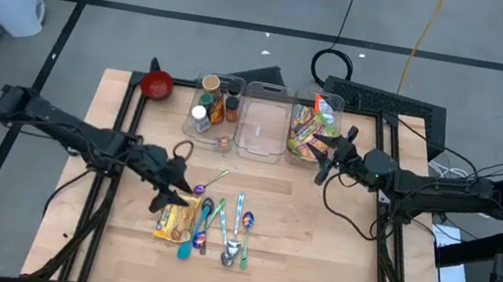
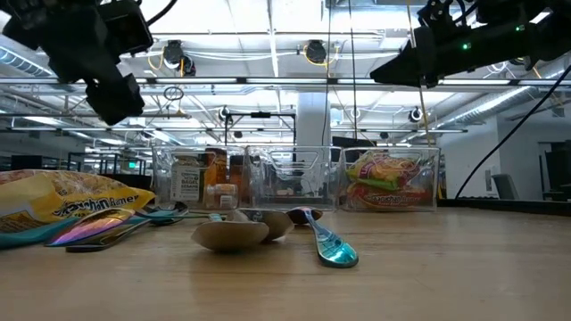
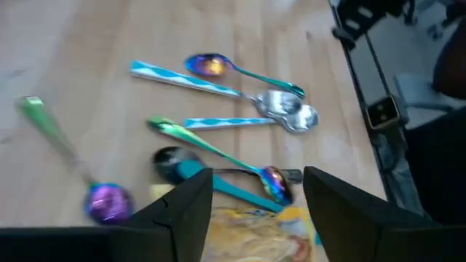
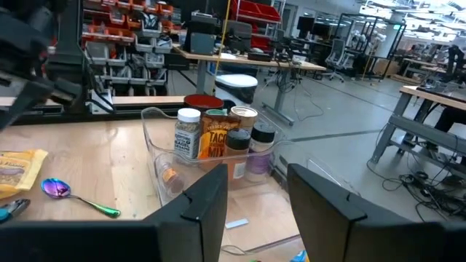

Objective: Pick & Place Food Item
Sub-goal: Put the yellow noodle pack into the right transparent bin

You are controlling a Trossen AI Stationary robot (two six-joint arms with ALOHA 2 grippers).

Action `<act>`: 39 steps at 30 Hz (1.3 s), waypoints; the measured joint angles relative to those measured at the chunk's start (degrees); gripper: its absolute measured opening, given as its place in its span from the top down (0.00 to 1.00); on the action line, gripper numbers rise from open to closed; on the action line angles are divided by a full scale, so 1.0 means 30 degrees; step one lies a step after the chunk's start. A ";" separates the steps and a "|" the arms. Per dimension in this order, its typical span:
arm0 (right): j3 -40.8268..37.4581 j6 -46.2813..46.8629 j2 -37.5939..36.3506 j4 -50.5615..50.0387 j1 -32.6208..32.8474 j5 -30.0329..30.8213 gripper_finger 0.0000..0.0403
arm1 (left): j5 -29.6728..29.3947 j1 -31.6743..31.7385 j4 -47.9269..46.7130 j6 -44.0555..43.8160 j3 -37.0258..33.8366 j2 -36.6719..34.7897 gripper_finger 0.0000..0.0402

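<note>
the wooden table (image 1: pixel 313 262) is carrying three clear bins along its far edge — the high view is showing them in a row, while the low view is looking level through their walls. the right bin (image 1: pixel 314 129) is holding bright snack packets, the middle bin (image 1: pixel 263 121) is showing nothing inside, and the left bin (image 1: pixel 216 110) is holding spice jars. the left arm is reaching in low from the left, its left gripper (image 1: pixel 185 191) hovering just above the yellow food bag (image 1: pixel 176 218), fingers apart and nothing between them; the left wrist view is showing the bag (image 3: pixel 247 233) directly under the open jaws, beside scattered colourful spoons (image 1: pixel 218 227). the right arm is stretching toward the bins, the right gripper (image 1: pixel 323 152) over the right bin — fingers apart, empty.
</note>
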 joint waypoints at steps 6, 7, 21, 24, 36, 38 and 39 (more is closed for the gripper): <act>0.0000 0.0409 0.0000 -0.0050 0.0000 -0.0007 0.67 | 0.0071 -0.1628 -0.0066 0.1226 0.0956 0.3156 0.35; 0.0000 0.0423 0.0000 -0.0060 0.0000 -0.0007 0.67 | 0.0057 -0.1750 -0.0420 0.1243 0.1105 0.3613 0.34; 0.0000 0.0493 0.0000 -0.0074 0.0000 -0.0007 0.67 | -0.1360 -0.1805 -0.1390 0.1007 0.1690 0.7929 0.32; 0.0000 0.0495 0.0000 -0.0072 0.0000 -0.0007 0.67 | -0.1148 -0.1689 -0.1270 0.0673 0.1728 0.8442 0.32; 0.0000 0.0503 0.0000 -0.0079 0.0000 -0.0007 0.67 | 0.0100 -0.1372 -0.1358 0.0220 0.1712 0.8414 0.59; 0.0000 0.0503 0.0000 -0.0079 0.0000 -0.0007 0.67 | 0.0179 -0.1372 -0.1342 0.0276 0.1712 0.8377 0.68; 0.0000 0.0503 0.0000 -0.0079 0.0000 -0.0007 0.67 | 0.0211 -0.1367 -0.1345 0.0292 0.1712 0.8385 0.73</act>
